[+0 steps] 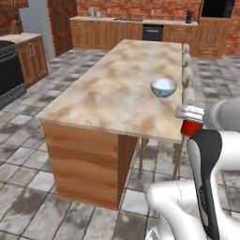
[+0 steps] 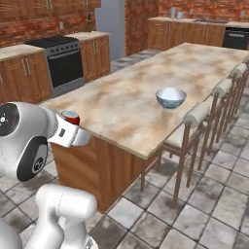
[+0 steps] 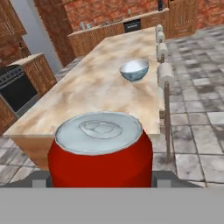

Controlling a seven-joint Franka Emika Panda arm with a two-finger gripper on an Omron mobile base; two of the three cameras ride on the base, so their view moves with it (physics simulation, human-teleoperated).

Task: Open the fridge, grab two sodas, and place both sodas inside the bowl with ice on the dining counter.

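Red soda can [image 3: 100, 151], silver top

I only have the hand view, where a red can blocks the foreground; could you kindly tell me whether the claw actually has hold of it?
Observer: Yes. In the left base view, the claw is closed around the red can.
Operator: Thank you. Where is it relative to the counter?
Observer: In the right base view, it hangs by the near end of the dining counter, well short of the bowl, which stands further along near the stool side.
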